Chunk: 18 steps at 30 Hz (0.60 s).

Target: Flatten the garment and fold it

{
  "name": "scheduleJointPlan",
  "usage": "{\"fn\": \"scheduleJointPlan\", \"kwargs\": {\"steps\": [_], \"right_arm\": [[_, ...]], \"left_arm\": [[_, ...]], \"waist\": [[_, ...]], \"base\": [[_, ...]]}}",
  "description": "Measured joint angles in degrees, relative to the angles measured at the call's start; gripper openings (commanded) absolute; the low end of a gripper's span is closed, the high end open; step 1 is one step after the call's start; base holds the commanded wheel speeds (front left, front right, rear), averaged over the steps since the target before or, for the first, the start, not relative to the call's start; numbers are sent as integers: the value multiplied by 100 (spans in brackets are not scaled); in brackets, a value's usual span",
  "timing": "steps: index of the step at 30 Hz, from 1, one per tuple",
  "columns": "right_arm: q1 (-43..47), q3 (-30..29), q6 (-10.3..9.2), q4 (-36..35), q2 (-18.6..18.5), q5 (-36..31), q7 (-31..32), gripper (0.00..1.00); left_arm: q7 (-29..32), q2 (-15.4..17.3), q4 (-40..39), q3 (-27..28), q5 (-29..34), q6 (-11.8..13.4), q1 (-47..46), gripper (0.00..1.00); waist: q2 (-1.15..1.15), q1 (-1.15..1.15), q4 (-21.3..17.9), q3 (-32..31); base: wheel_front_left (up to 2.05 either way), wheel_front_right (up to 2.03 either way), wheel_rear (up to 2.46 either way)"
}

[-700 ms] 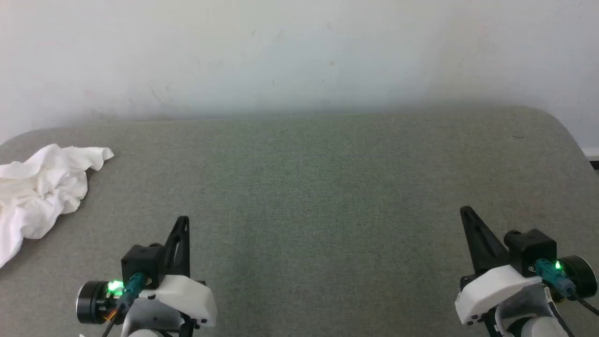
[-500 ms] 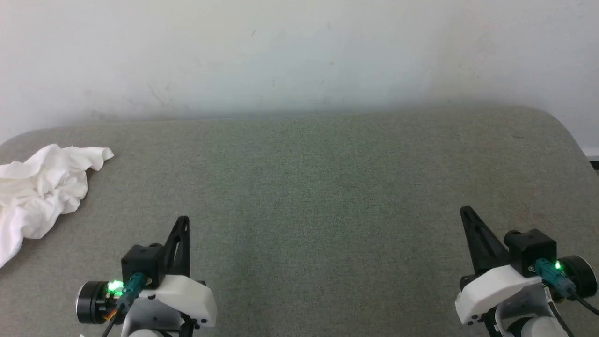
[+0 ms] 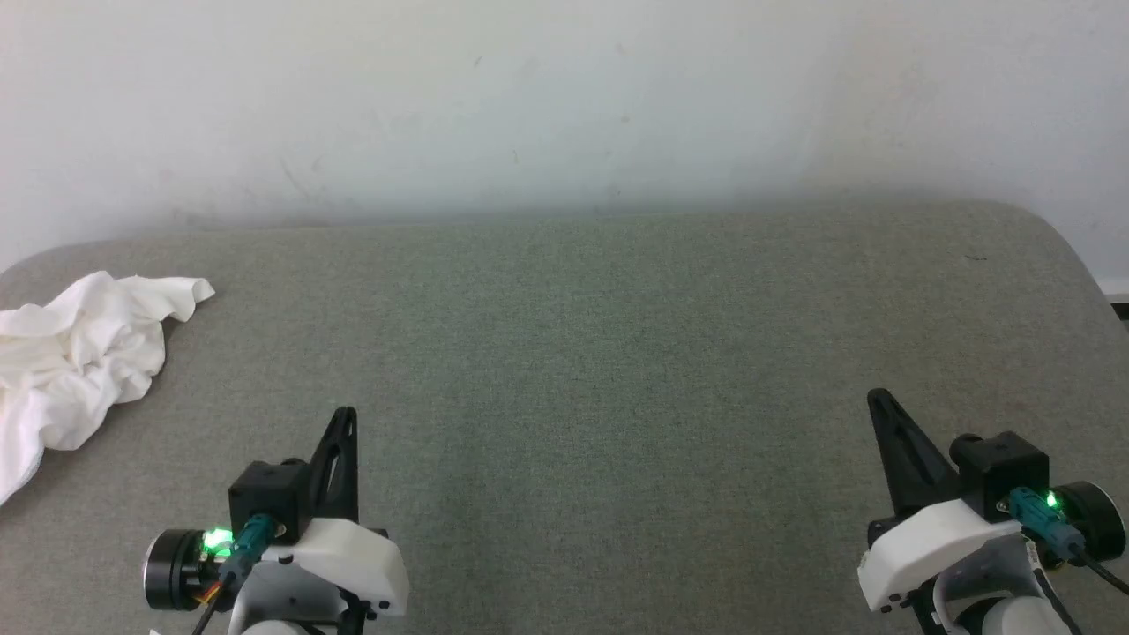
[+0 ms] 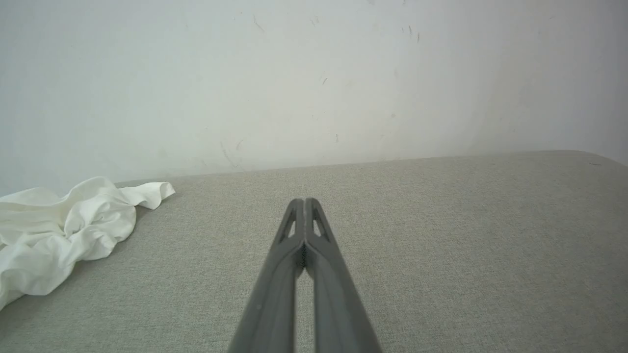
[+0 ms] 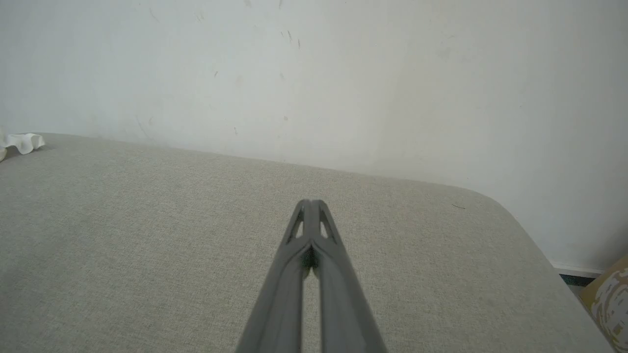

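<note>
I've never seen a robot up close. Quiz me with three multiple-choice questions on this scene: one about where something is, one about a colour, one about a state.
1. Where does the garment lie on the padded surface?
A. at its far left
B. in the middle
C. at its far right

2. What colour is the garment?
A. red
B. white
C. black

3. How do the left gripper and the right gripper stand?
A. both wide open
B. one open, one shut
C. both shut, holding nothing

Answers:
1 A: the head view shows it crumpled at the left edge.
2 B: the cloth is plain white.
3 C: each wrist view shows fingertips pressed together over bare surface.
</note>
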Motion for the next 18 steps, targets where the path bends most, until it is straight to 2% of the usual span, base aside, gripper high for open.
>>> {"fn": "scheduleJointPlan", "kwargs": {"steps": [18], "right_arm": [[0, 0, 0, 0, 0, 0, 0, 0]], "left_arm": [[0, 0, 0, 0, 0, 0, 0, 0]], "waist": [[0, 0, 0, 0]], "base": [[0, 0, 0]]}}
